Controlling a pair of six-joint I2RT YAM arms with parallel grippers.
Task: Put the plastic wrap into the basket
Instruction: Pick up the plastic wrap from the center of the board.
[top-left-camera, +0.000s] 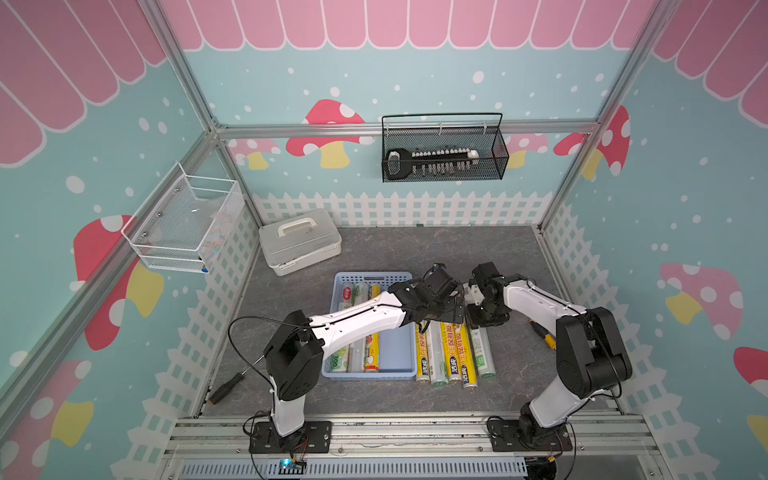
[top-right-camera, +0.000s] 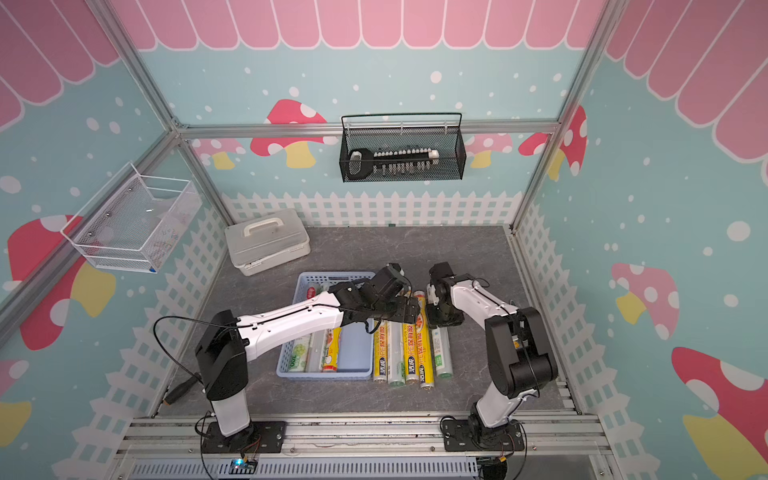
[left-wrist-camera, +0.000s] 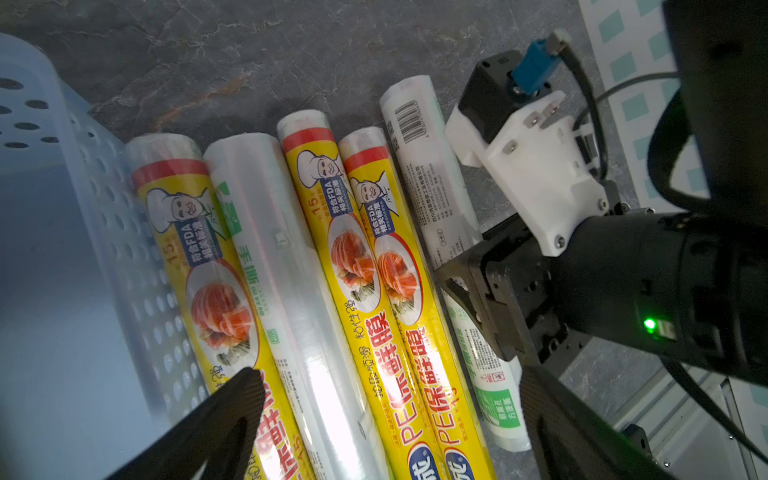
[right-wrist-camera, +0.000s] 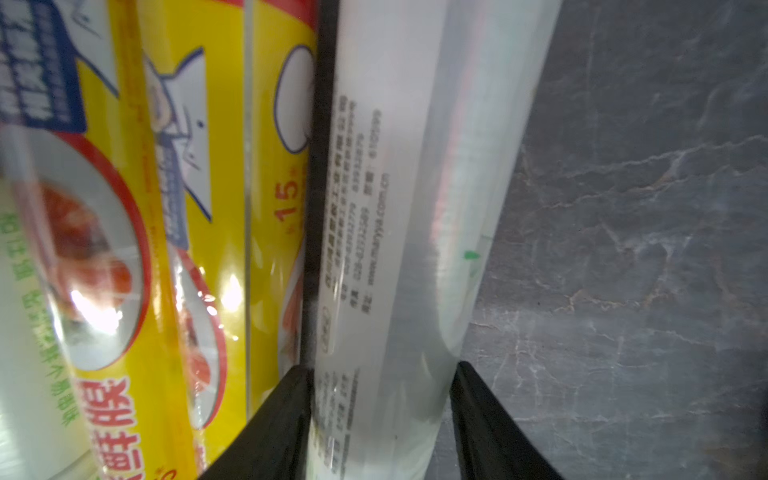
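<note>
Five plastic wrap rolls (top-left-camera: 453, 357) on bench (top-left-camera: 374, 249), basket's (top-left-camera: 397, 353) 3 o'clock; three more rolls (top-left-camera: 371, 353) inside. Right fingers (right-wrist-camera: 282, 415) flank outermost silvery-white roll (right-wrist-camera: 395, 208), clamping unclear. Left fingers (left-wrist-camera: 232, 415) wide apart above row.

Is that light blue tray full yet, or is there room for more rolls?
Partly full. Three rolls lie side by side in the basket; its bare floor shows beside them.
</note>
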